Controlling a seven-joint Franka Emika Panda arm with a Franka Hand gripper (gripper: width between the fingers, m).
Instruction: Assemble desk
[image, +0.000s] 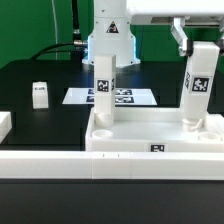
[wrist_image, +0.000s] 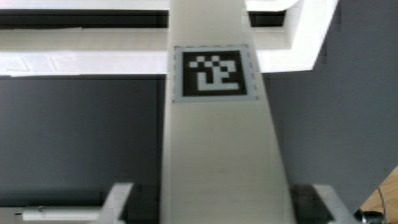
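Tool (image: 187, 42) clenched on square-section white leg (image: 196, 88) (tagged), just above tray-like tabletop (image: 150, 132)

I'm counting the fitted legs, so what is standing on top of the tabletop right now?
Two legs stand upright on the tabletop: the left leg and the back right leg, hidden behind the one the gripper holds. Only the left leg's seating in its socket is visible.

The legs (image: 104, 88) and tabletop (image: 150, 132) look like smooth white plastic with a faint sheen. Their tags (wrist_image: 217, 73) are matt black-and-white print. The table (image: 40, 75) is matt black.
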